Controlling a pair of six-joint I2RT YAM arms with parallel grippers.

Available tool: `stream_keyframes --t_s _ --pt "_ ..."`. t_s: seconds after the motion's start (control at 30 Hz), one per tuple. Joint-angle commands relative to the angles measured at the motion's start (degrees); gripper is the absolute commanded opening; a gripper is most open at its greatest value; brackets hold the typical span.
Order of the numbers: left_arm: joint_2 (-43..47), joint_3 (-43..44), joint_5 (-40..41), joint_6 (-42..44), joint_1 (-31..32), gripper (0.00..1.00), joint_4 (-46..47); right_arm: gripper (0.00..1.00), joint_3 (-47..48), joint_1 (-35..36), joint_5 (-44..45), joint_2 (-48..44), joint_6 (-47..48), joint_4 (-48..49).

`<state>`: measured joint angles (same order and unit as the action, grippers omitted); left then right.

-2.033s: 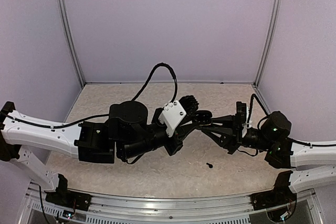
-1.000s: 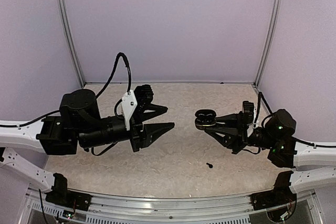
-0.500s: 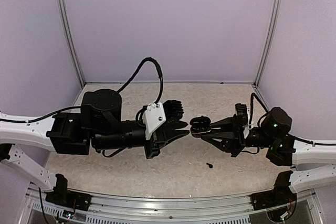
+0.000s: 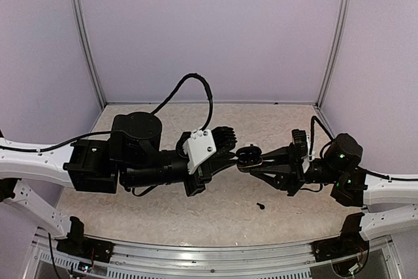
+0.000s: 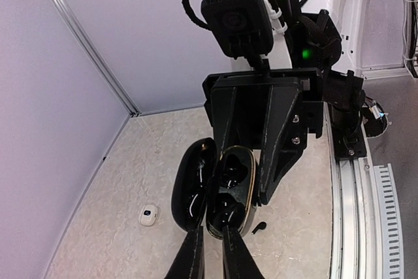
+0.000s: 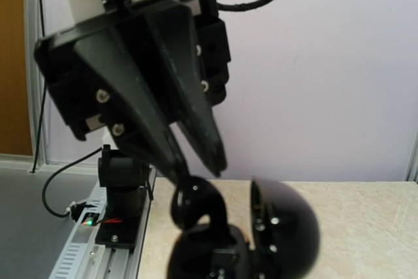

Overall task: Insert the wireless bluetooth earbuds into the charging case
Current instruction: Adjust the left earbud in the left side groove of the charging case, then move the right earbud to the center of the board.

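My right gripper (image 4: 253, 161) is shut on the open black charging case (image 4: 248, 155) and holds it above the table; its fingers (image 5: 282, 129) clamp the case base (image 5: 232, 187), with the lid (image 5: 191, 184) swung aside. My left gripper (image 5: 212, 232) is slightly open, its tips touching a black earbud (image 6: 194, 203) that stands in the base's near socket. A second black earbud (image 5: 259, 228) lies loose on the table (image 4: 260, 206). One small white object (image 5: 149, 214) lies on the table, hidden behind the black case in the top view.
Lilac walls enclose the speckled table (image 4: 281, 119) on three sides. A metal rail (image 4: 215, 262) runs along the near edge. My left arm (image 4: 130, 155) spans the left half of the table, and both wrists meet at its middle.
My left gripper pulled back to the left and opened, then partly closed and came back right to the case. The right gripper shifted the case slightly left to meet it.
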<state>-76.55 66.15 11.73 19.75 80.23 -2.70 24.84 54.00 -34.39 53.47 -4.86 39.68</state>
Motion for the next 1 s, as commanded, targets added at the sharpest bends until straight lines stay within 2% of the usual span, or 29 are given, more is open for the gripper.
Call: stream_keyframes --t_s 0.0,0.63,0.8,0.87,0.97 --pt "-1.1 1.8 1.2 -0.2 0.4 0.13 0.2 0.0 2.0 0.2 0.7 0.2 -0.3 -0.2" --pt "-3.6 2.4 5.3 -1.9 0.3 0.08 -0.4 0.0 1.9 0.3 0.2 -0.6 0.0 0.1" --pt "-2.8 1.6 3.9 -1.4 0.2 0.08 -0.9 0.0 1.5 0.3 0.9 -1.3 0.0 0.4" --pt "-1.6 0.1 3.0 -1.3 0.2 0.09 0.1 0.0 1.1 0.3 2.1 -1.8 0.2 0.2" --pt "0.6 -2.7 2.0 -2.2 -0.3 0.17 4.2 0.0 0.0 0.2 4.7 -3.0 0.8 0.2"
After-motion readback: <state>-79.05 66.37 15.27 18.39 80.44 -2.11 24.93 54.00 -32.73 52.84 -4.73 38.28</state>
